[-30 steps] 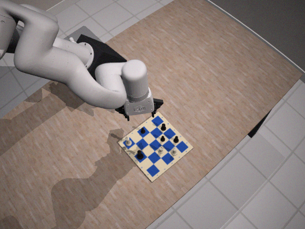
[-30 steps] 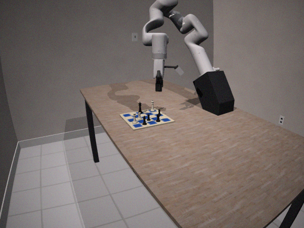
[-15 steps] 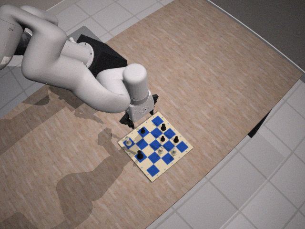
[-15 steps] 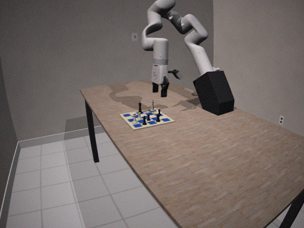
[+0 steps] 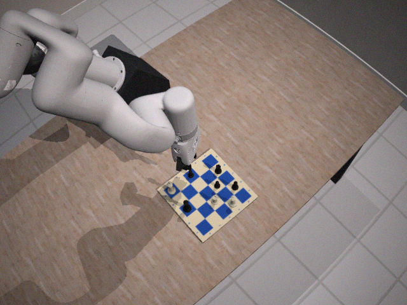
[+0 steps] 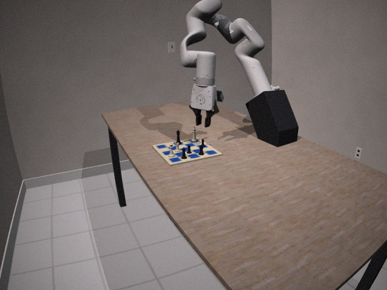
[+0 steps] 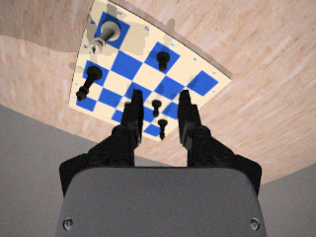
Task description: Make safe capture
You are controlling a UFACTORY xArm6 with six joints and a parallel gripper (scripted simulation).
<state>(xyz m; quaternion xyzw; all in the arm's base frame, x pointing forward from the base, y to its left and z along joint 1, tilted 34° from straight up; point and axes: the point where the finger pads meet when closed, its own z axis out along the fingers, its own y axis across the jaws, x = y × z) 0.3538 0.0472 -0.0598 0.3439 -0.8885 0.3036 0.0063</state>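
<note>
Pincer (image 5: 189,165) (image 6: 203,121) (image 7: 160,101) above letter-edged board (image 5: 202,239) (image 6: 171,163) (image 7: 224,78)

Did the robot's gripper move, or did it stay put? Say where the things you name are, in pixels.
Yes. In the exterior view, the gripper (image 5: 189,164) (image 6: 202,125) (image 7: 160,101) came down closer to the chessboard (image 5: 204,227) (image 6: 175,159) (image 7: 126,65), which stayed put. It turned too.
</note>
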